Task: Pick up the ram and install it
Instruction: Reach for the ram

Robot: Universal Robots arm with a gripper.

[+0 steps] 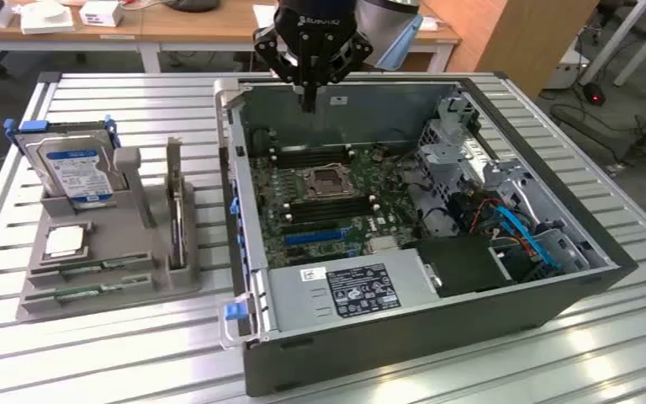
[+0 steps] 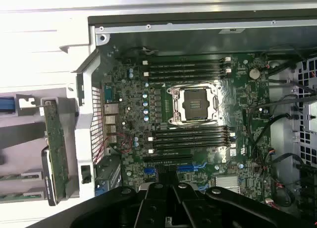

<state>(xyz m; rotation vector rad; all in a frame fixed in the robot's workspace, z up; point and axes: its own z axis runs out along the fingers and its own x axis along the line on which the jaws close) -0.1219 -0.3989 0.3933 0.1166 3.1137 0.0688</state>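
The black two-finger gripper has its fingers pressed together and holds nothing. It hangs over the open dark-grey metal computer case, which lies on its side, probably so that the long black memory slots on the green motherboard face upward. The ram, a thin narrow green board stick with small dark chips, stands on its long edge in the grey moulded plastic holder. This stands well apart from the gripper, at the exterior view's left. I think its grooves keep each part in a fixed place.
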